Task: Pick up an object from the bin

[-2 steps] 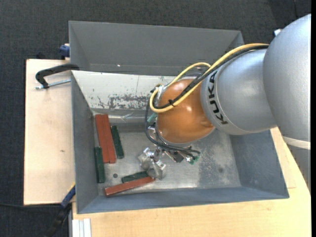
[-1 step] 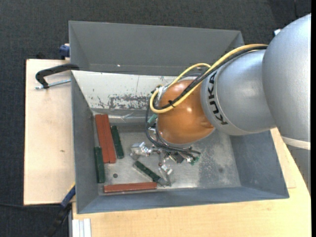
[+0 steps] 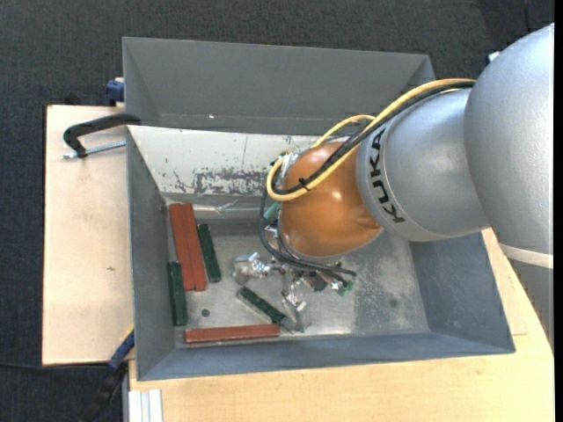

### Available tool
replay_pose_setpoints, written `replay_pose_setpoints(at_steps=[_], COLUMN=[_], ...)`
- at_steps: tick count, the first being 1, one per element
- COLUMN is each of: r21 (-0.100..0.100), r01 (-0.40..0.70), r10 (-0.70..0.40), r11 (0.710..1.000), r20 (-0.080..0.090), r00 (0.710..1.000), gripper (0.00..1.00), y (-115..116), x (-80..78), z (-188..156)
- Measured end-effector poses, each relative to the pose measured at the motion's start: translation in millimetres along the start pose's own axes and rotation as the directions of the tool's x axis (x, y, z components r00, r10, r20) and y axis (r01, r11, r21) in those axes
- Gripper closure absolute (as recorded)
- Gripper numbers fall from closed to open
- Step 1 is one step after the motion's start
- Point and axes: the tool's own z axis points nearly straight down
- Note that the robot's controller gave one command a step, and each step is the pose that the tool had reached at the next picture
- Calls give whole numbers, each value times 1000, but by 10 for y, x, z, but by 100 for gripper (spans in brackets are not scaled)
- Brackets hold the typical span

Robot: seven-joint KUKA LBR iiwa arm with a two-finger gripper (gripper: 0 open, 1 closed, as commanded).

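Observation:
My gripper (image 3: 273, 287) hangs under the orange wrist cover, low over the middle of the bin floor. Its two metal fingers stand apart, one fingertip (image 3: 249, 268) to the left and the other nearer the front, and I see nothing held between them. A short dark green bar (image 3: 261, 306) lies slanted on the floor just in front of the gripper, with its right end beside the nearer fingertip. A red-brown bar (image 3: 230, 332) lies flat along the front wall, below the green bar.
On the left of the floor a long red-brown bar (image 3: 187, 246) lies between two dark green bars, one to its right (image 3: 208, 251) and one at the left wall (image 3: 177, 293). The arm and its yellow cable cover part of the bin's right half.

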Motion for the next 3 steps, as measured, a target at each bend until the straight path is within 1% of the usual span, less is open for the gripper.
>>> replay_pose_setpoints(at_steps=[1,2,3], r21=[0,1,5], r01=[-106,-120,-174], r10=[106,120,174], r11=[994,993,985], r20=[-2,2,1], r00=[994,993,985], gripper=[0,0,100], y=[20,137,84], x=[-3,-92,127], z=[1,1,-13])
